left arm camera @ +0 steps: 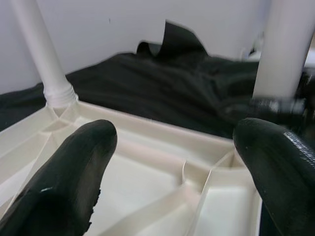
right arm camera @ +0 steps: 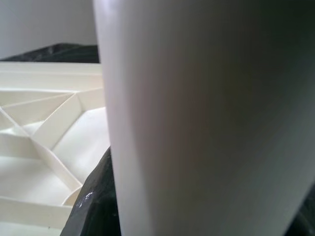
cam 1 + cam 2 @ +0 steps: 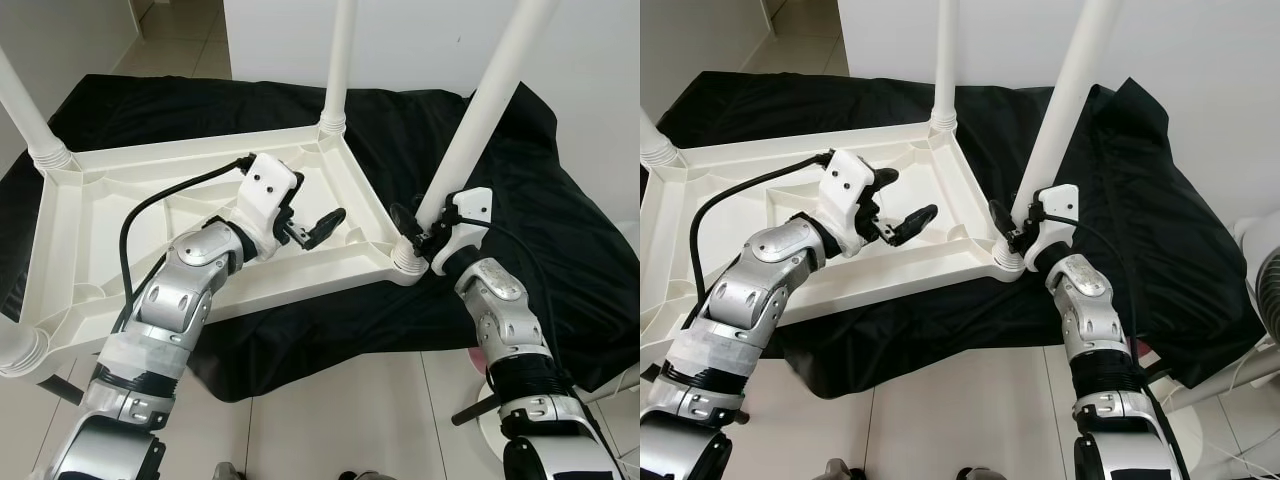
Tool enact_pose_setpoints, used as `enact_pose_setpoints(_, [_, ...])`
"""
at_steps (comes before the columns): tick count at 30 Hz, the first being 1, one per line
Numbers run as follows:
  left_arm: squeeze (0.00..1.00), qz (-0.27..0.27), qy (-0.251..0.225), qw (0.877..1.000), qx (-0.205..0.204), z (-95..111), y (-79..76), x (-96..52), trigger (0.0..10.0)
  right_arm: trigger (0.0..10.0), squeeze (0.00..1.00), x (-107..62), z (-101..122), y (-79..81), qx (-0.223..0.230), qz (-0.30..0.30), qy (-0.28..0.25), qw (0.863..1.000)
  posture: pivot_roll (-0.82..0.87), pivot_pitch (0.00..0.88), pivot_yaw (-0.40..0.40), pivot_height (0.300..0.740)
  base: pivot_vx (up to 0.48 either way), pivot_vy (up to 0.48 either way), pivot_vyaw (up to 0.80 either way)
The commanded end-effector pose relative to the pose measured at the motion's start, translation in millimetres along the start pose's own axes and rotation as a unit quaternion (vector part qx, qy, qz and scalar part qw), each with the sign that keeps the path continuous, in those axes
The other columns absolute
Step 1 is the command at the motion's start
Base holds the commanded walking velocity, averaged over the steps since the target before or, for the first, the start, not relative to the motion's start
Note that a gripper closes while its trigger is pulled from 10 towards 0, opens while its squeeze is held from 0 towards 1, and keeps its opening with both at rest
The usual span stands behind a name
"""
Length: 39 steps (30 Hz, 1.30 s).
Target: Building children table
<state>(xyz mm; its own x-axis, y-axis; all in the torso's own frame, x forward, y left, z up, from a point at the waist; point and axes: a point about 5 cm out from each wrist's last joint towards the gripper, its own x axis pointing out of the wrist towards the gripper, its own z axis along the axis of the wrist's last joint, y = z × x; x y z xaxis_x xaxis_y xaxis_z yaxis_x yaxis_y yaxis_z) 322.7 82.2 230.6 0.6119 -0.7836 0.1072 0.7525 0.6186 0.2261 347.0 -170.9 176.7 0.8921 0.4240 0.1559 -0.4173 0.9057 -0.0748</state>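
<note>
Left eye view: pale tiled floor (image 3: 330,420), white wall behind, and a black cloth (image 3: 450,130) spread over a low surface. On the cloth lies the white plastic table top (image 3: 70,220), upside down w/ its ribbed underside up. White legs stand up from its corners: far leg (image 3: 338,60), left leg (image 3: 25,105), and a near-right leg (image 3: 480,110) that tilts a bit to the right. The left gripper (image 3: 305,215) hovers over the ribbed underside, near the right rim, fingers spread wide and holding nothing. The right gripper (image 3: 420,232) is at the base of the near-right leg, just above its corner socket, closed around it.

Right eye view: same scene, shifted. The near-right leg (image 3: 1065,90) rises from the corner, w/ the right gripper (image 3: 1012,228) clamped on its lower end. The left gripper (image 3: 902,200) sits open above the table top (image 3: 700,165) (not touching it, as far as I can tell).

Left wrist view: two black fingers (image 1: 64,182) wide apart, ribs of the table top (image 1: 162,177) between them, far leg (image 1: 42,54) ahead, near-right leg (image 1: 285,44) beside the other finger.

Right wrist view: the near-right leg (image 2: 206,118) sits right up against the camera, black finger (image 2: 96,206) pressed to it, table ribs (image 2: 44,132) beyond
</note>
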Motion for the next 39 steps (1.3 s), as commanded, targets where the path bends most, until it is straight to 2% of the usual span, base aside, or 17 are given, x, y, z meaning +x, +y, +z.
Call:
enact_pose_setpoints(1, [0.0, -0.087, -0.033, 0.996, -0.003, 18, -10.8, 3.2, 10.0, 10.0, 0.0, -1.8, 2, -0.7, 0.001, 0.015, 0.007, 1.0, 0.01, 0.062, -0.04, 0.74, 0.0, 0.0, 0.0])
enact_pose_setpoints(2, [0.0, -0.087, -0.033, 0.996, -0.003, 18, -10.8, 3.2, 10.0, 10.0, 0.0, -1.8, 2, -0.7, 0.001, 0.015, 0.007, 1.0, 0.01, 0.062, -0.04, 0.74, 0.0, 0.0, 0.0])
enact_pose_setpoints(5, [0.0, -0.143, -0.068, 0.987, -0.027, 33, -20.6, 7.8, 10.0, 10.0, 0.0, -7.5, 13, -6.4, -0.015, 0.038, 0.007, 0.999, 0.0, 0.052, -0.044, 0.74, 0.0, 0.0, 0.0])
enact_pose_setpoints(14, [0.0, -0.224, -0.084, 0.97, -0.041, 45, -33.6, 13.3, 10.0, 10.0, 0.0, -9.9, 19, 0.0, -0.04, 0.105, 0.021, 0.993, -0.01, 0.032, -0.041, 0.74, 0.0, 0.0, 0.0])
enact_pose_setpoints(17, [0.0, -0.291, -0.077, 0.952, -0.052, 47, -47.5, 14.9, 10.0, 10.0, 0.0, -9.6, 18, 10.1, -0.046, 0.153, 0.036, 0.986, -0.01, 0.017, -0.038, 0.74, 0.0, 0.0, 0.0])
enact_pose_setpoints(18, [0.0, -0.291, -0.077, 0.952, -0.052, 47, -47.5, 14.9, 10.0, 10.0, 0.0, -9.6, 18, 10.1, -0.046, 0.153, 0.036, 0.986, -0.01, 0.017, -0.038, 0.74, 0.0, 0.0, 0.0])
enact_pose_setpoints(21, [0.0, -0.33, -0.074, 0.94, -0.053, 48, -55.2, 17.8, 10.0, 10.0, 0.0, -10.2, 17, 19.9, -0.049, 0.204, 0.049, 0.977, -0.01, 0.001, -0.036, 0.74, 0.0, 0.0, 0.0])
enact_pose_setpoints(24, [0.0, -0.342, -0.073, 0.935, -0.057, 49, -57.3, 17.7, 10.0, 10.0, 0.0, -10.5, 17, 22.1, -0.049, 0.215, 0.052, 0.974, -0.01, 0.0, -0.035, 0.74, 0.0, 0.0, 0.0])
enact_pose_setpoints(26, [0.0, -0.371, -0.08, 0.923, -0.068, 53, -62.4, 15.8, 10.0, 10.0, 0.0, -11.7, 15, 27.6, -0.049, 0.242, 0.062, 0.967, -0.01, 0.0, -0.032, 0.74, 0.0, 0.0, 0.0])
enact_pose_setpoints(27, [0.0, -0.371, -0.08, 0.923, -0.068, 53, -62.4, 15.8, 10.0, 10.0, 0.0, -11.7, 15, 27.6, -0.049, 0.242, 0.062, 0.967, -0.01, 0.0, -0.032, 0.74, 0.0, 0.0, 0.0])
enact_pose_setpoints(28, [0.0, -0.384, -0.082, 0.917, -0.074, 55, -65.0, 15.4, 10.0, 10.0, 0.0, -14.3, 12, 34.2, -0.051, 0.27, 0.072, 0.959, -0.01, 0.0, -0.028, 0.74, 0.0, 0.0, 0.0])
enact_pose_setpoints(31, [0.0, -0.388, -0.082, 0.915, -0.074, 55, -65.6, 15.5, 10.0, 10.0, 0.0, -15.3, 11, 36.5, -0.05, 0.281, 0.075, 0.956, -0.01, 0.0, -0.027, 0.74, 0.0, 0.0, 0.0])
enact_pose_setpoints(33, [0.0, -0.398, -0.085, 0.91, -0.084, 57, -66.9, 15.0, 10.0, 10.0, 0.0, -19.4, 8, 44.0, -0.044, 0.309, 0.083, 0.947, -0.01, 0.0, -0.026, 0.74, 0.0, 0.0, 0.0])
enact_pose_setpoints(36, [0.0, -0.406, -0.089, 0.904, -0.1, 60, -67.7, 14.5, 10.0, 10.0, 0.0, -21.4, 5, 47.5, -0.045, 0.318, 0.089, 0.943, -0.01, 0.0, -0.024, 0.74, 0.0, 0.0, 0.0])
enact_pose_setpoints(39, [0.0, -0.402, -0.085, 0.906, -0.104, 60, -67.1, 15.9, 10.0, 10.0, 0.0, -21.8, 4, 48.0, -0.047, 0.319, 0.091, 0.942, -0.01, 0.0, -0.024, 0.74, 0.0, 0.0, 0.0])
